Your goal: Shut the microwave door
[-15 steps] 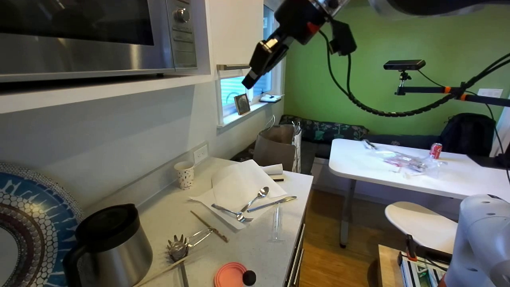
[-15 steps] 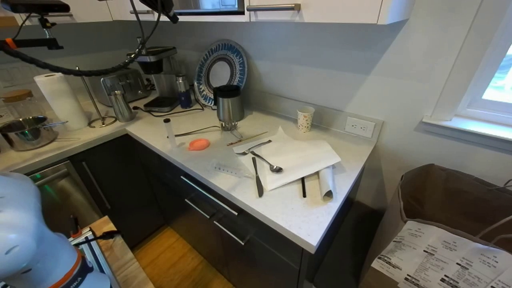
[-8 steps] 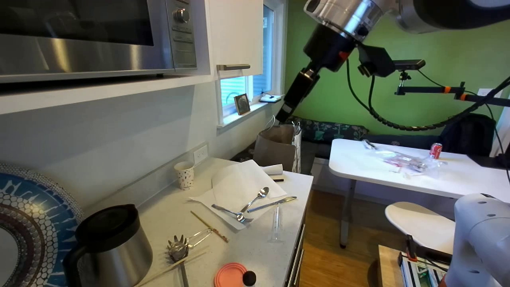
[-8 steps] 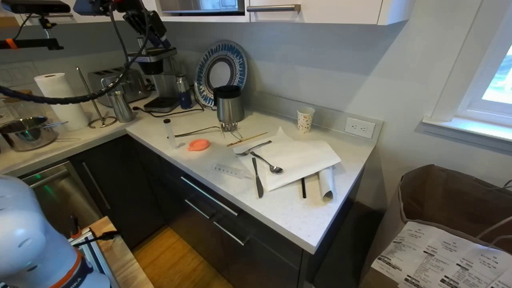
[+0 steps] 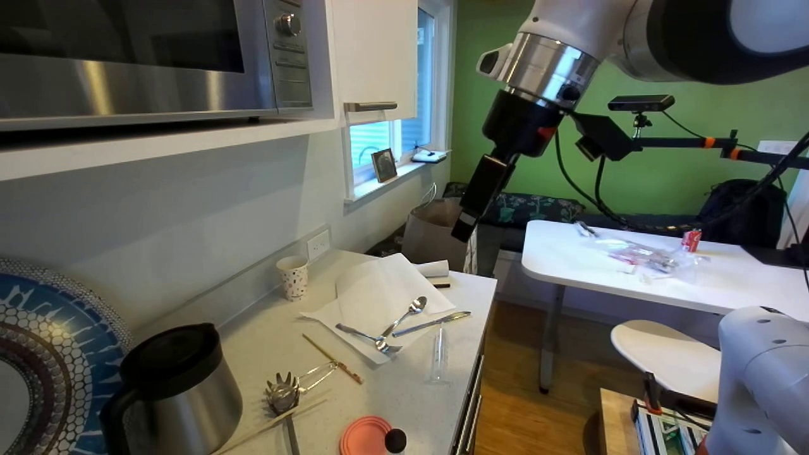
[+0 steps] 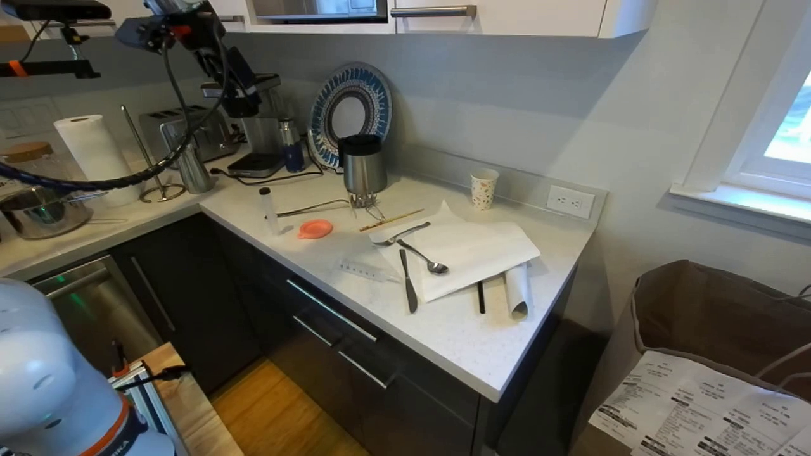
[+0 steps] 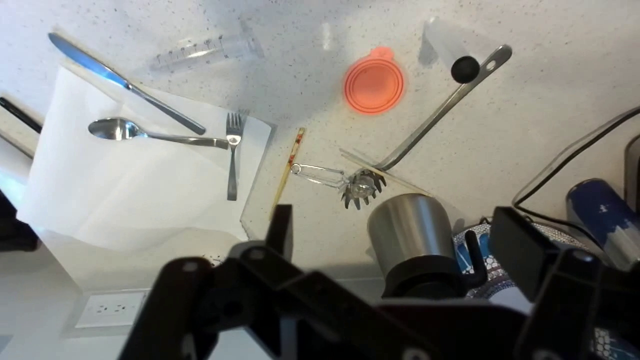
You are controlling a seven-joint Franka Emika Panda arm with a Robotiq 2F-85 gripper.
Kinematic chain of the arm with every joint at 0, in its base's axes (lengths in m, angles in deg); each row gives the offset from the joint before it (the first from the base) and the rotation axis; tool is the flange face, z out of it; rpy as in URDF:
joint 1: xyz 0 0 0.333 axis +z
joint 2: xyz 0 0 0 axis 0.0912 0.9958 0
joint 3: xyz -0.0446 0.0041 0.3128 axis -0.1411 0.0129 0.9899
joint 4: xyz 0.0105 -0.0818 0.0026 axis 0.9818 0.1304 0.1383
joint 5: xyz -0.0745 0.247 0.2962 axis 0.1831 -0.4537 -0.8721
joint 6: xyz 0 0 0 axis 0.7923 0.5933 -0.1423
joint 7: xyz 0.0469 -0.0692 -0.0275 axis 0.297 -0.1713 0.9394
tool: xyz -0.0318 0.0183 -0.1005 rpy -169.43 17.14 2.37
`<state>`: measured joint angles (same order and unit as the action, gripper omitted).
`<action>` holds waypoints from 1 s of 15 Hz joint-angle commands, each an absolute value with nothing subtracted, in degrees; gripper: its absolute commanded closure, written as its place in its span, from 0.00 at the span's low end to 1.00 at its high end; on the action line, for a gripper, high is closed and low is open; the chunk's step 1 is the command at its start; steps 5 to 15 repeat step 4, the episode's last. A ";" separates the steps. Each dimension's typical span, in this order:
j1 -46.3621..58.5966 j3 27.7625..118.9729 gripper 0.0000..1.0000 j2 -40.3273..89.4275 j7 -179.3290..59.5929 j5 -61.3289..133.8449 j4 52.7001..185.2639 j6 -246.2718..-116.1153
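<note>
The microwave (image 5: 291,82) sits on a white shelf at the upper left of an exterior view, cut off by the picture edge. Its microwave door (image 5: 126,31), dark glass in a steel frame, lies flush beside the button panel. In another exterior view only a low strip of the microwave (image 6: 320,10) shows at the top. My gripper (image 5: 466,226) hangs well to the right of the microwave and lower, apart from it. Seen from the wrist, the gripper (image 7: 392,217) stands wide open with nothing held; the steel carafe seen between its fingers is down on the counter.
Below lies the counter (image 6: 437,342) with a steel carafe (image 6: 364,168), paper cup (image 6: 484,189), cutlery on white paper (image 6: 475,247) and a decorated plate (image 6: 320,120) against the wall. A cabinet handle (image 5: 371,106) juts out right of the microwave. A brown bag (image 6: 659,304) stands past the counter.
My arm has swung down and away from the microwave, to the right in an exterior view. The jaws have opened. The microwave door has not moved.
</note>
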<state>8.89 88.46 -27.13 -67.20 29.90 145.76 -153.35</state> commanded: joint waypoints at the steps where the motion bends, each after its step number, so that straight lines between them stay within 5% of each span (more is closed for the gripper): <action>1: 9.30 88.21 0.00 -26.92 -67.42 30.19 145.45 -153.23; 15: 9.26 88.05 0.00 -26.90 -67.40 30.18 145.31 -153.23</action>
